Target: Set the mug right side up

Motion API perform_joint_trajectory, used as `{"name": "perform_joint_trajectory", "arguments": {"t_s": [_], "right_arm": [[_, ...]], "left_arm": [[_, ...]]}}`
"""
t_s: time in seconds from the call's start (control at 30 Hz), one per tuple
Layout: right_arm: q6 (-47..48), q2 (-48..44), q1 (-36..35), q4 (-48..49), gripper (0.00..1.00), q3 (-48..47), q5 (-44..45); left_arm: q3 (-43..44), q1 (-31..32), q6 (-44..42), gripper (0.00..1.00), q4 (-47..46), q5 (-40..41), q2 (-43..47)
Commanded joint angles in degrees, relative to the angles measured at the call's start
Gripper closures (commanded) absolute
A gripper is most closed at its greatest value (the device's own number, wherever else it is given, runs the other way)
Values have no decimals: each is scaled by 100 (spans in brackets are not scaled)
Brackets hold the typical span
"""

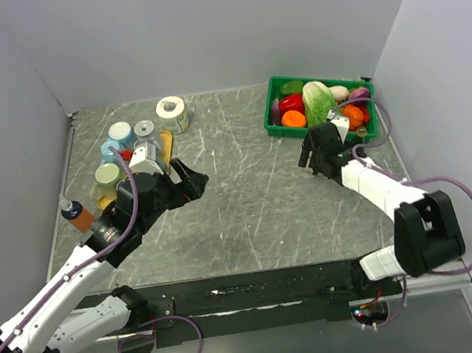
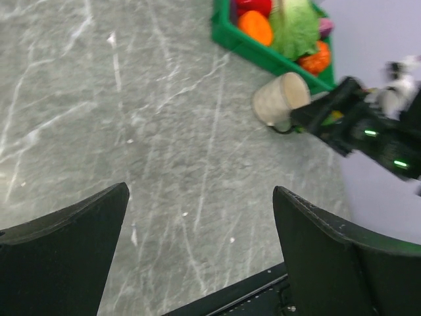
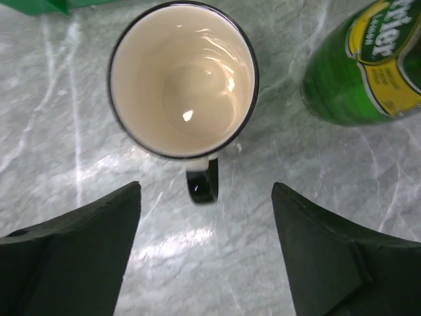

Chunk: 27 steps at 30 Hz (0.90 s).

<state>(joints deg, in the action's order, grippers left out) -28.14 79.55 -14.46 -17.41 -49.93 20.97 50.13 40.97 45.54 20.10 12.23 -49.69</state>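
The mug (image 3: 183, 79) stands upright on the marble table, its cream inside facing up, with a black rim and a black handle (image 3: 202, 184) pointing toward my right gripper. My right gripper (image 3: 205, 197) hovers over it, open, its fingers wide on either side of the handle and touching nothing. From the left wrist view the mug (image 2: 279, 99) shows as a cream cup beside the right gripper (image 2: 322, 118). In the top view the right gripper (image 1: 314, 157) covers most of the mug. My left gripper (image 1: 189, 183) is open and empty over the table's left-middle (image 2: 200, 217).
A green bottle (image 3: 358, 66) stands close to the right of the mug. A green basket (image 1: 277, 123) of vegetables sits just behind it. At the back left are several cups, a tape roll (image 1: 172, 111) and an orange-bodied bottle (image 1: 76, 217).
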Motion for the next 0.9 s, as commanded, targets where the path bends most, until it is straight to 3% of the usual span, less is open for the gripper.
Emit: {"name": "perform_joint_trajectory", "arguments": {"t_s": [0.0,0.07,0.3,0.47,0.63,0.87], "right_arm": [[10,-782,22,-201,6,80,-312],[80,-1150,13,-342,0,98,-488],[116,-2372,-4,-816,0,150,-1409],[81,-3155,-22,-773,0,343,-2262],[1,-3516,-31,-641,0,581,-2589],[-51,-3341,-31,-606,1,388,-2685]], "left_arm": [[129,16,122,4,363,429,-190],[85,25,192,4,407,640,-216],[-178,16,561,4,723,1843,-392],[-126,-106,237,4,1039,2459,-961],[50,-1546,-851,4,883,1213,-1490],[277,-2383,-1451,4,679,1228,-2314]]}}
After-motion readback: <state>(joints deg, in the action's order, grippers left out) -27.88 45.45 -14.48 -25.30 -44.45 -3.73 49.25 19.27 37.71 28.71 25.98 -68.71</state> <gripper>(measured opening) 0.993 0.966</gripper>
